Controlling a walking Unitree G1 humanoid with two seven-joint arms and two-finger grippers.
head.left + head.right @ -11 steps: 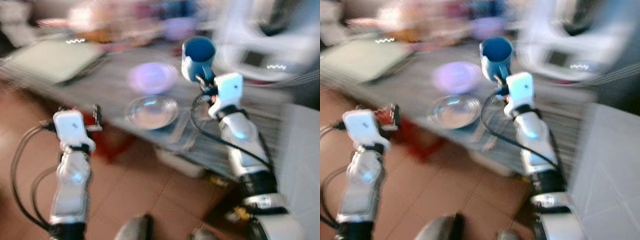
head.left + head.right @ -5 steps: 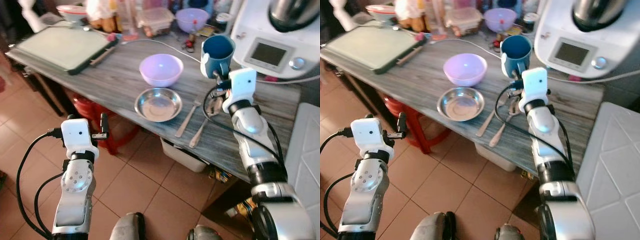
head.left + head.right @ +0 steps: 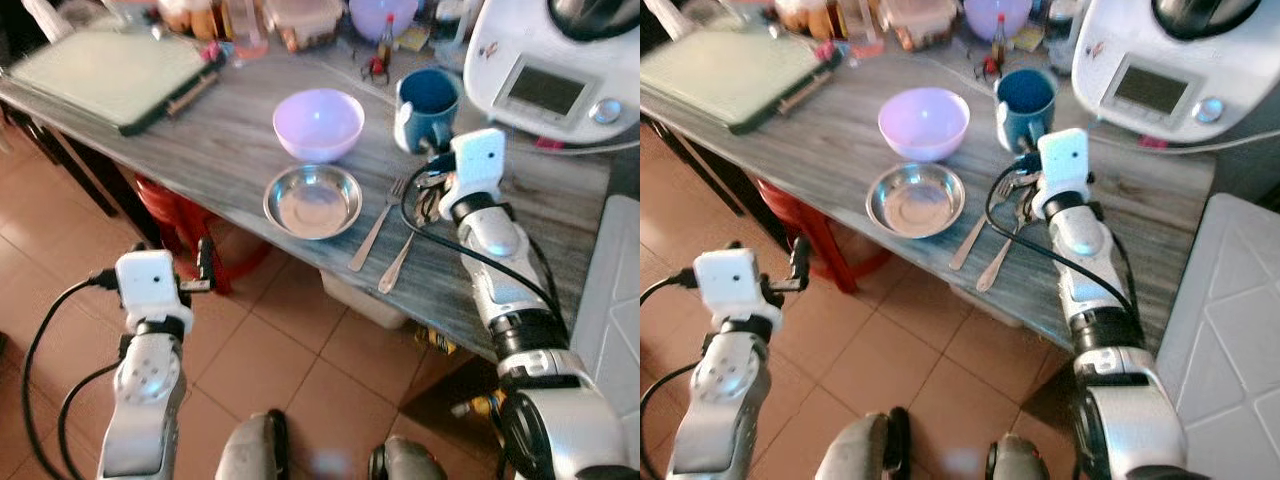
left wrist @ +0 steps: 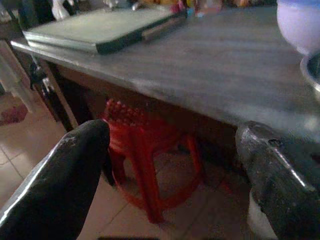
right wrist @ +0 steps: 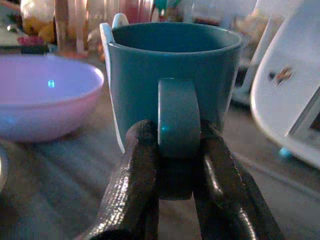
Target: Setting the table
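A blue mug (image 3: pixel 427 106) is held upright above the grey wooden table (image 3: pixel 220 150), close to the white appliance. My right gripper (image 5: pixel 176 165) is shut on the mug's handle (image 5: pixel 178 117), one finger on each side. Left of the mug sits a lilac bowl (image 3: pixel 318 122), with a steel plate (image 3: pixel 313 199) in front of it. A fork (image 3: pixel 377 224) and a spoon (image 3: pixel 397 265) lie right of the plate, near the table's front edge. My left gripper (image 4: pixel 170 175) is open and low, in front of the table over the tiled floor.
A white kitchen appliance (image 3: pixel 555 70) with a screen stands at the back right. A green board (image 3: pixel 110 72) lies at the table's left end. Jars and containers crowd the back edge. A red stool (image 4: pixel 150 160) stands under the table.
The mug has come down slightly but remains above the tabletop beside the appliance, still held by my right gripper. The camera has steadied and shifted slightly.
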